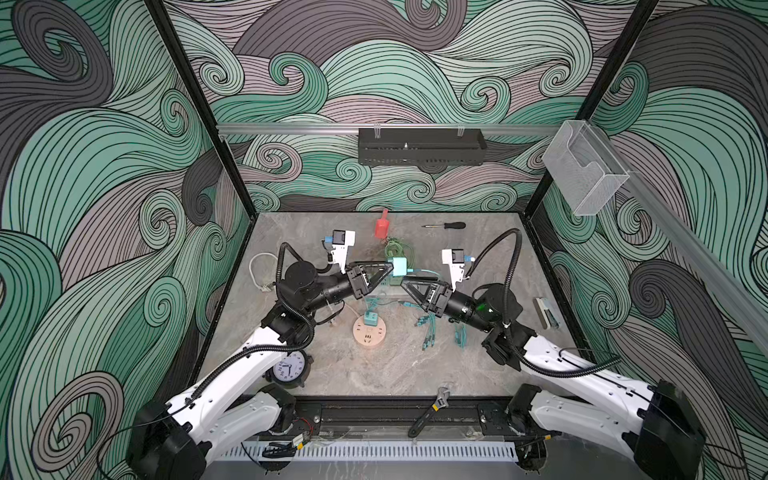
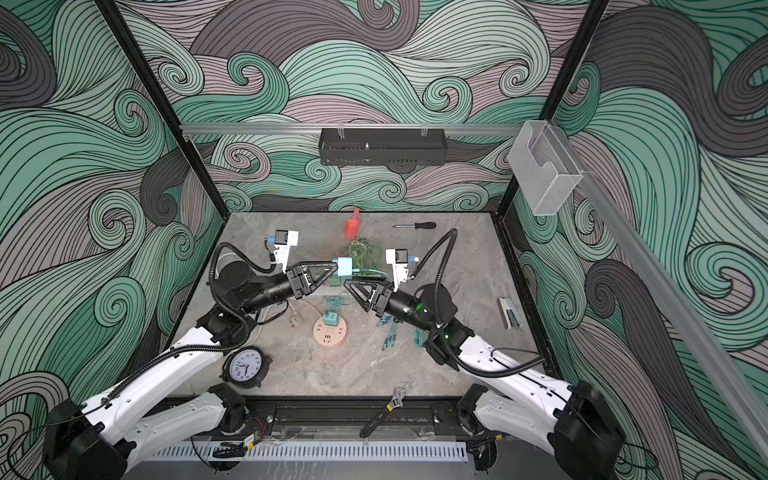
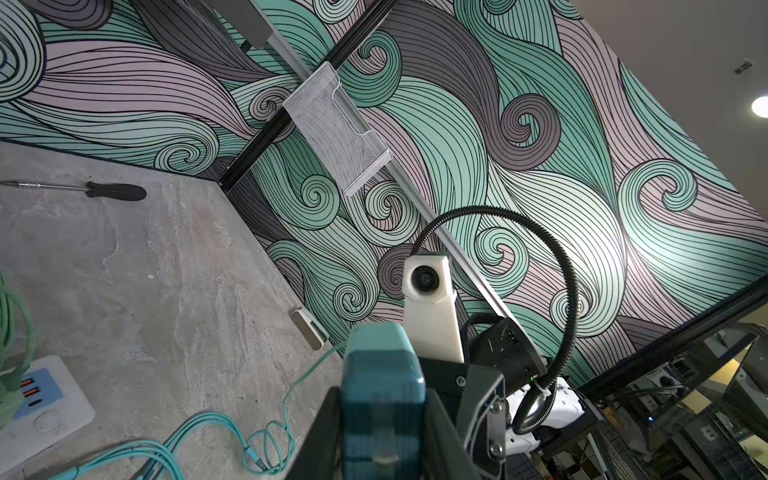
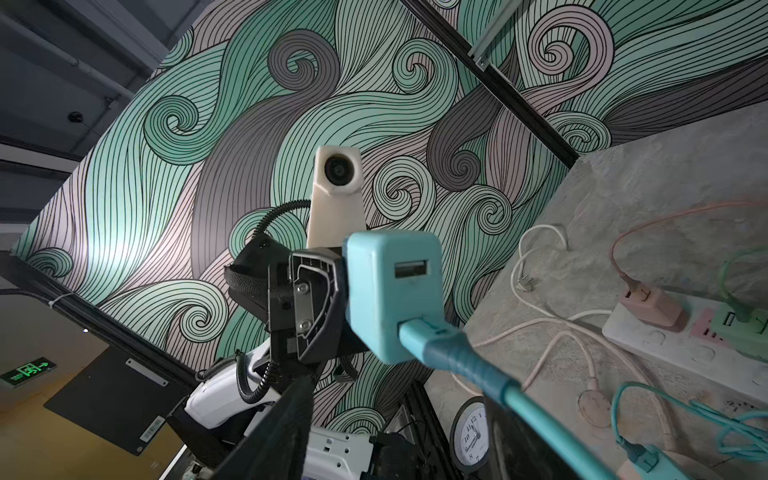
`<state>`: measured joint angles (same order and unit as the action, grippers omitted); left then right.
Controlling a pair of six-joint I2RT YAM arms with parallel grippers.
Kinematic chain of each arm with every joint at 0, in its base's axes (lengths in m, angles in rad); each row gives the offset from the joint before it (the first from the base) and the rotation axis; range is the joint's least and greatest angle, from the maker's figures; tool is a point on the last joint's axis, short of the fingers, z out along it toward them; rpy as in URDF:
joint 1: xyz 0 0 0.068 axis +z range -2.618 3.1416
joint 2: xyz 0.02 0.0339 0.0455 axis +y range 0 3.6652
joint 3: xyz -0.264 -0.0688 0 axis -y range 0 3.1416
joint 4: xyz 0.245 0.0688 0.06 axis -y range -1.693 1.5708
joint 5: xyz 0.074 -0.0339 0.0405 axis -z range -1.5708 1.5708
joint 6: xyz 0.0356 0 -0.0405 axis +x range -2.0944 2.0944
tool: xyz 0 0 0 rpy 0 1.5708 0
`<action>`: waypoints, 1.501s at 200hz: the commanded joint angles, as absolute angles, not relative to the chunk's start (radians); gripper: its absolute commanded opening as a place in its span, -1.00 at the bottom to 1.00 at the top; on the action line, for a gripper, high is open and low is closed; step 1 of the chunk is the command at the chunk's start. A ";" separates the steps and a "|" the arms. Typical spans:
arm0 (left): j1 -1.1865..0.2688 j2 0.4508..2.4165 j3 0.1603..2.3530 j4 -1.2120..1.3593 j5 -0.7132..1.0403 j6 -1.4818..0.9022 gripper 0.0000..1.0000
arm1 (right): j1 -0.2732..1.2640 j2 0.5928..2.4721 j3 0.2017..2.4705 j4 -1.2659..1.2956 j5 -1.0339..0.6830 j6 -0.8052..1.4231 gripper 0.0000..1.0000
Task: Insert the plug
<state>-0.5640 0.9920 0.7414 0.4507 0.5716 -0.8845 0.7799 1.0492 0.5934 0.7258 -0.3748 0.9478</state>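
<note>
Well, in both top views the left hand (image 1: 389,268) is clamped on a teal charger block (image 1: 400,266) and holds it up off the bench (image 1: 415,374) at mid-scene. I'd guess that is so the port face turns toward the right arm. A teal cable (image 1: 424,273) leaves that face to the right. The right hand (image 1: 409,286) sits just beside the block on its near side, under the cable, well placed to push or let go. In the left wrist view the block (image 3: 382,374) is seen from behind, wedged between two dark fingers (image 3: 446,432). It needs a firm pinch like that to stand up to a push. No port shows from here, only the cable (image 3: 307,374) dropping to the bench near a white power strip (image 3: 41,399). The right wrist view settles where the plug (image 4: 424,332) is: in the lower port of the block (image 4: 395,291), with the upper port (image 4: 411,268) empty. The right hand's own fingers (image 4: 282,436) stand well apart and the cable passes over the right-hand one, so that hand is open and grips nothing. I'd say the plug is home or nearly so, though I cannot tell if it is pressed fully in.
</note>
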 commanded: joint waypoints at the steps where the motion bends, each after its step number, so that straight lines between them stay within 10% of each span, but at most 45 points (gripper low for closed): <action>1: -0.573 0.977 0.751 0.516 0.567 -0.896 -1.00 | 0.769 1.068 0.609 0.856 -0.376 0.983 0.25; 221: -0.611 0.998 0.758 0.442 0.527 -0.884 -1.00 | 0.746 1.131 0.646 1.001 -0.441 1.026 -0.55; 300: -0.607 0.916 0.773 0.241 0.461 -0.817 0.19 | 0.729 0.990 0.715 0.559 -0.449 0.738 -0.62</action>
